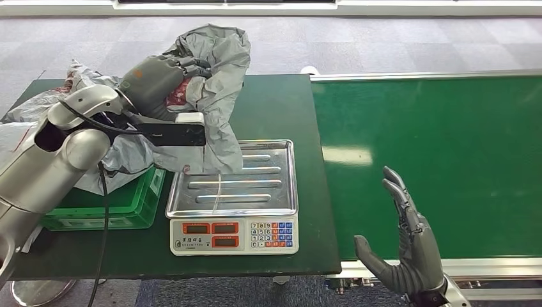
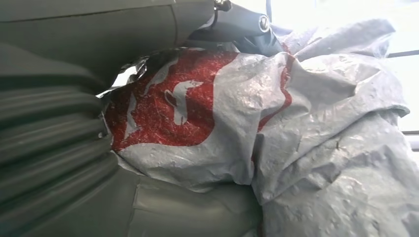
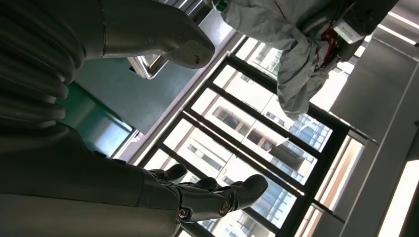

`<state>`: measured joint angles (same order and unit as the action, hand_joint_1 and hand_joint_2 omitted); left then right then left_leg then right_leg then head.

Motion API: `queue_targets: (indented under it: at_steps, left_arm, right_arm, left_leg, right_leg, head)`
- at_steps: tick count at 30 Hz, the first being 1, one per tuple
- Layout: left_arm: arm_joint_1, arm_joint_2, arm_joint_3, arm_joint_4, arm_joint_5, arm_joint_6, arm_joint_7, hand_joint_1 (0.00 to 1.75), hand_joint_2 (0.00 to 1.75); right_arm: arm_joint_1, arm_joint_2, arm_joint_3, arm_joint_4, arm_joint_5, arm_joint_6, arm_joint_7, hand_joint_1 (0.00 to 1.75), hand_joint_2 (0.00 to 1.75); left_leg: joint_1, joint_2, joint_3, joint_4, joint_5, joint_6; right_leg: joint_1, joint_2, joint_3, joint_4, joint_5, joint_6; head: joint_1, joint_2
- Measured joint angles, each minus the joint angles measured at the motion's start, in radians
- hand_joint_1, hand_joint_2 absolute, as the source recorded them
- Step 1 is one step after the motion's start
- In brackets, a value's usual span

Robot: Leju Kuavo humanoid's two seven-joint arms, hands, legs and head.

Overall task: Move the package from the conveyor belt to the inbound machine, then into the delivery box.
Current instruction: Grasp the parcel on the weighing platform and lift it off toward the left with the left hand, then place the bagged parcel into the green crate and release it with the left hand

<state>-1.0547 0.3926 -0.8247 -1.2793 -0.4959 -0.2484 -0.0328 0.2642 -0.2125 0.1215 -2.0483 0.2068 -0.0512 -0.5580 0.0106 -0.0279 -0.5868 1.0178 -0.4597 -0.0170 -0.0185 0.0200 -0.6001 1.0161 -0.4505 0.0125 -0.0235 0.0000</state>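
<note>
Left hand [image 1: 156, 83] grasps the grey package [image 1: 214, 77], lifted clear of the scale [image 1: 233, 192], presumably for carrying to the green crate [image 1: 137, 204]. Right hand [image 1: 409, 246] hovers beside the conveyor belt [image 1: 447, 160], fingers [image 1: 399, 192] released, empty.

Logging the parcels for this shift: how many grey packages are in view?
2. One package is held up by the left hand above the scale; another lies left, over the green crate. More may be hidden beneath.
</note>
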Motion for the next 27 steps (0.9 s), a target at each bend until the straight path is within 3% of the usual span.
queue_targets:
  at_steps: [5, 17, 27]
  left_arm:
    - [-0.011, 0.003, 0.004, 0.090, -0.073, 0.037, 0.009, 1.75, 1.75]
    - [-0.092, 0.024, 0.083, 0.466, -0.250, 0.129, 0.003, 1.75, 1.75]
    - [-0.127, 0.051, 0.135, 0.599, -0.301, 0.128, 0.006, 1.75, 1.75]
  right_arm:
    - [0.004, 0.000, -0.001, -0.003, 0.004, 0.006, 0.000, 0.00, 1.75]
    - [0.012, -0.001, -0.007, -0.003, 0.006, 0.038, -0.015, 0.00, 1.75]
    - [0.002, -0.002, -0.007, -0.002, 0.010, 0.044, -0.014, 0.00, 1.75]
  left_leg:
    - [0.000, 0.001, 0.000, 0.000, 0.000, 0.000]
    - [0.001, 0.003, 0.000, 0.000, 0.000, 0.000]
    - [0.001, 0.003, -0.001, 0.000, 0.000, 0.000]
  right_leg:
    - [0.000, 0.001, 0.000, 0.000, 0.001, -0.001]
    - [0.000, 0.003, -0.001, 0.001, 0.001, -0.001]
    - [0.000, 0.003, -0.001, 0.001, 0.001, -0.001]
  head:
    - [0.000, 0.000]
    - [0.000, 0.000]
    - [0.000, 0.000]
